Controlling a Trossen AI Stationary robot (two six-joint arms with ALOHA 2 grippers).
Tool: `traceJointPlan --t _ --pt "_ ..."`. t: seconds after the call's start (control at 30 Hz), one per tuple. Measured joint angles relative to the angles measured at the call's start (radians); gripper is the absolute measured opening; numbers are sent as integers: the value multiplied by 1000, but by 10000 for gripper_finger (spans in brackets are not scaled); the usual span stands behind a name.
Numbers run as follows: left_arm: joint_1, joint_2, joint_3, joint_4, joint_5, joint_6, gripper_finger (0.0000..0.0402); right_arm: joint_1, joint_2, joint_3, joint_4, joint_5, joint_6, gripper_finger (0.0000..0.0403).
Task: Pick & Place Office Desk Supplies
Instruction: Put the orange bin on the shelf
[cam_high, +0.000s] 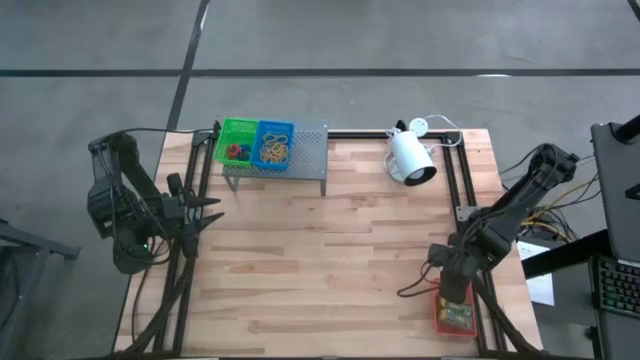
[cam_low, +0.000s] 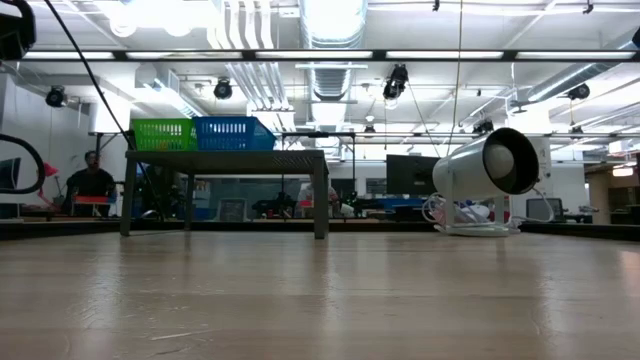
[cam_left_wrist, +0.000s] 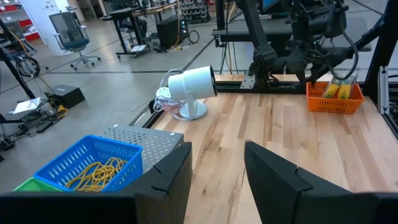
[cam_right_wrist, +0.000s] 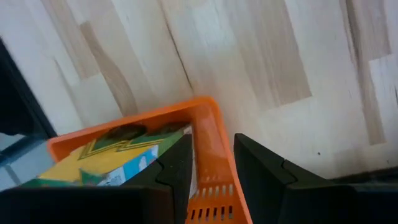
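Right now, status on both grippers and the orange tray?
Right gripper astride orange tray wall, card boxes inside. Left gripper open, empty, waiting at table's left edge. Nothing in the way.

A green tray (cam_high: 236, 143) holding small red and blue loops (cam_high: 236, 151) sits touching a blue tray (cam_high: 274, 144) full of thin tan rubber bands (cam_high: 273, 152), both on a raised shelf at the worktop's far edge. A red-orange tray (cam_high: 453, 315) holding green and yellow card boxes (cam_right_wrist: 106, 158) lies at the near right corner
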Motion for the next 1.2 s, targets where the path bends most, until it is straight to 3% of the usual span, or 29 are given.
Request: traceJointPlan --t 0.73,1.2 --pt "0 0 0 0 0 0 152 0 160 -6 85 -40 -78 116" --pt "0 0 0 0 0 0 152 0 146 1 110 -54 -76 116"
